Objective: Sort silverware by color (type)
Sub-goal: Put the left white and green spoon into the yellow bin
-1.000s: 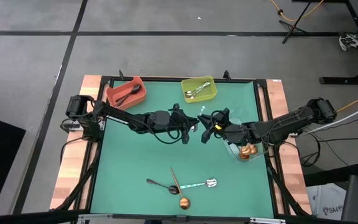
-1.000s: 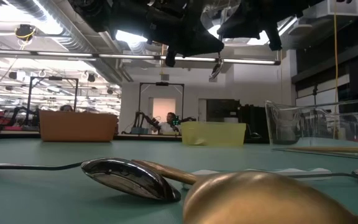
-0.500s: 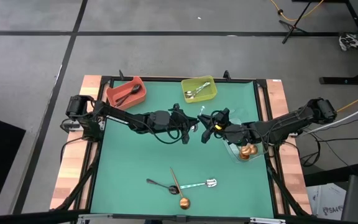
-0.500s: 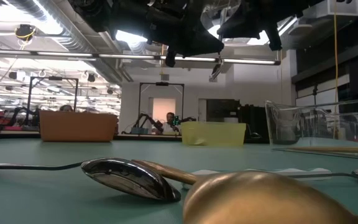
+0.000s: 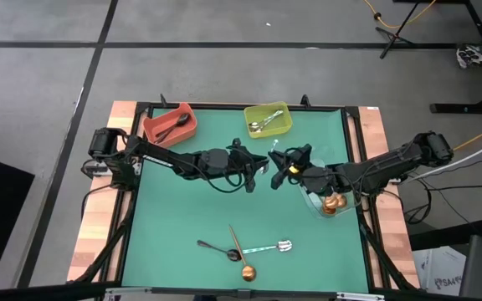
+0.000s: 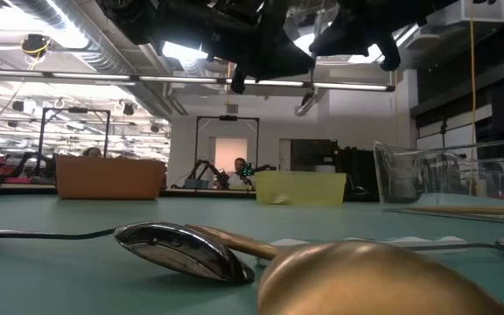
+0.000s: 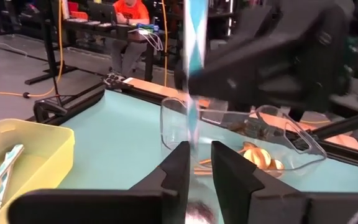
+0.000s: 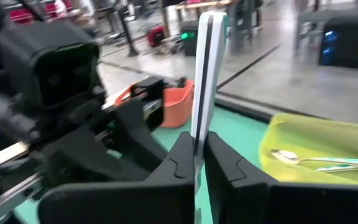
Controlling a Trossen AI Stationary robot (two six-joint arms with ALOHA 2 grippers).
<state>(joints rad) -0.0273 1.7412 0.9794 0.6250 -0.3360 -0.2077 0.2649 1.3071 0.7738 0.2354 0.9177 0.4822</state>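
I see both grippers meeting above the mat's centre in the high view. The right gripper clamps a silver spoon upright between closed fingers; the left gripper stands narrowly parted around the same handle. Three spoons lie at lower centre, with bare mat around them. The red bin and yellow-green bin sit along the upper edge, the clear bin at the right.

Two slim-handled spoons lay in the yellow-green plastic bin at the table's far edge, the red plastic bin to its left, three loose spoons crossed near the front.
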